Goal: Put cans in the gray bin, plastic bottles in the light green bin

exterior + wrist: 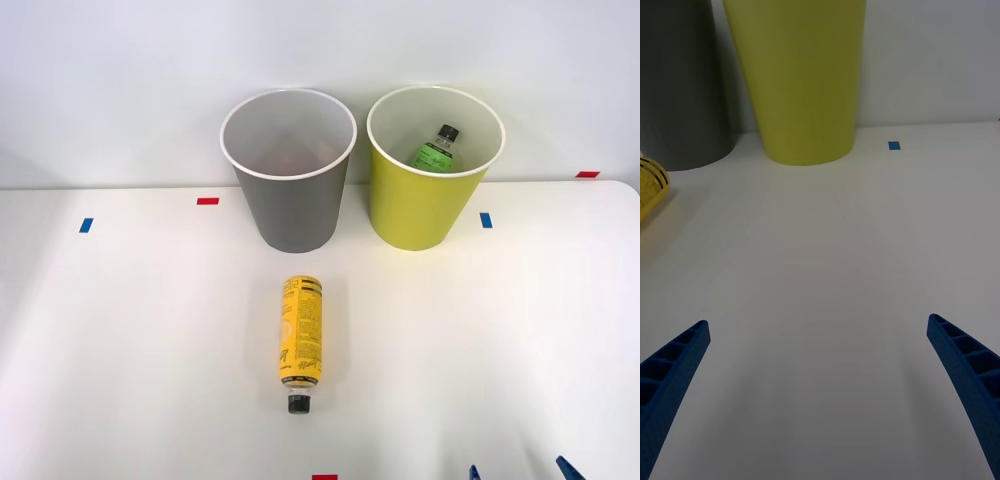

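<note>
A yellow-labelled bottle (301,335) lies on its side on the white table, black cap toward me; its labelled end (649,189) also shows in the right wrist view. Behind it stands the gray bin (290,175) (681,82), its white inside showing nothing. To its right is the light green bin (432,170) (801,75), with a green-labelled bottle (437,150) leaning inside it. My right gripper (520,472) (818,375) is open low at the table's front right, nothing between its blue fingers (674,367), well right of the yellow bottle. The cans are out of view.
Small red tape marks (207,201) and blue tape marks (485,220) (895,145) dot the white table (130,350). A pale wall rises just behind the bins. Another red mark (324,477) sits at the front edge.
</note>
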Controlling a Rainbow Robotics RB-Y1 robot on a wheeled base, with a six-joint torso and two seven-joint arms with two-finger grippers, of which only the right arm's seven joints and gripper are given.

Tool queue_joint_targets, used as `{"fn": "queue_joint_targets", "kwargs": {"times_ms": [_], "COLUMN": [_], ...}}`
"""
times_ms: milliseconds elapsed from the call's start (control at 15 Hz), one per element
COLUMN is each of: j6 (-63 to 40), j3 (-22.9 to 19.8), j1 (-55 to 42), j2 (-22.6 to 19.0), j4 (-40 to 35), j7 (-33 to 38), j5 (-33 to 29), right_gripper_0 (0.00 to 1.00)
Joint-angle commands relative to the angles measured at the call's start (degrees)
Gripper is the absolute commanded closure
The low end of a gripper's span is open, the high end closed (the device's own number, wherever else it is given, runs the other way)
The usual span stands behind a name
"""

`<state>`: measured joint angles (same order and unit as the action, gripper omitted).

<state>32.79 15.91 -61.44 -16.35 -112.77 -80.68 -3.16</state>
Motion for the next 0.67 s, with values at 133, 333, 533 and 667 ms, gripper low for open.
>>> {"fn": "queue_joint_targets", "kwargs": {"times_ms": [133,333,533,667], "j6": [0.0,0.0,0.0,0.0], "j3": [0.0,0.0,0.0,0.0], "j1": [0.0,0.0,0.0,0.0], "j2": [0.0,0.0,0.0,0.0], "j4": [0.0,0.0,0.0,0.0], "j7": [0.0,0.0,0.0,0.0], "j5": [0.0,0.0,0.0,0.0], "right_gripper_0": [0.0,0.0,0.0,0.0]}}
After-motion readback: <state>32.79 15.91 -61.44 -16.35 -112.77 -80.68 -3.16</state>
